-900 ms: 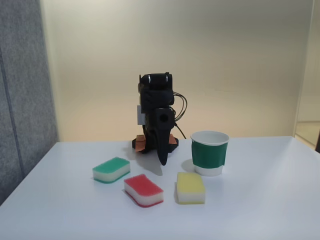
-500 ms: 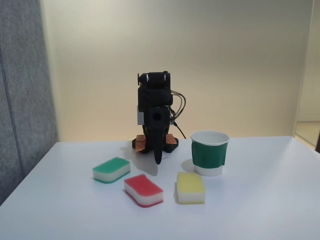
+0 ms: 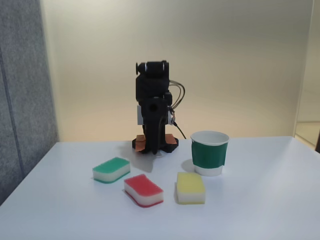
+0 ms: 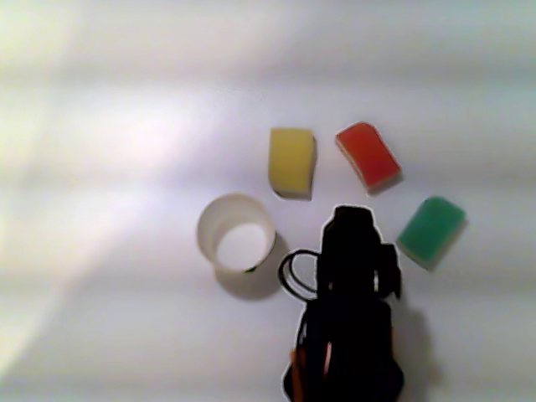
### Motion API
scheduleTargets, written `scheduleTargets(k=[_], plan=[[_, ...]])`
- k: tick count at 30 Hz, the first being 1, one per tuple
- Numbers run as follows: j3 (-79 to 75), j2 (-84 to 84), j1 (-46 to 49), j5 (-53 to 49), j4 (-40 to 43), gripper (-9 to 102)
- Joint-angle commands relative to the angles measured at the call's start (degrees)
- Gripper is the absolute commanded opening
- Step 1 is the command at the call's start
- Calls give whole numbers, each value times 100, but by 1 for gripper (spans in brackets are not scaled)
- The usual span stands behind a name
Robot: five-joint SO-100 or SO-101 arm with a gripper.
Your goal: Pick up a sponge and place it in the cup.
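Sponge (image 3: 143, 189) with the red top lay flat on the white bench (image 3: 260, 200), between a green-topped sponge (image 3: 111, 169) and a yellow-topped sponge (image 3: 190, 187), touching neither. In the other view the same red sponge (image 4: 368, 155) sat just beyond the arm's tip, with the yellow one (image 4: 291, 160) beside it and the green one (image 4: 430, 229) off to the right of that view. The cup (image 3: 209, 152), white with a dark green band, stood upright near the yellow sponge, and from above the cup (image 4: 236, 244) looked empty.

The arm (image 3: 153, 112) was folded upright over its base at the back of the bench, well apart from all three sponges. Its claw (image 3: 155, 142) hung in front of the dark base, and I could not tell from either view whether the fingers were spread or pressed together; nothing seemed to be held in them, though the black-on-black overlap made that hard to confirm.

By my judgement the task had barely begun: the red sponge was untouched and the cup held nothing. Left to do were the reach toward the sponge, the grasp, the lift, the carry over the cup's rim and the release
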Motion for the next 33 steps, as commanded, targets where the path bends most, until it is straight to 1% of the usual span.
scheduleTargets(k=[1, 5, 13, 16, 23, 26, 31, 33], plan=[[-668, -853, 176, -97, -167, 0], [-1327, -1934, 176, -97, -413, 0], [-2892, -3990, 246, -281, -475, 0], [-3524, -4816, 193, -281, -422, 0], [-5001, -6469, 141, -765, -202, 0], [-5643, -7137, 123, -1301, 62, 0], [-6741, -8086, 105, -2663, 729, 0], [-7110, -8385, 97, -3428, 1055, 0]])
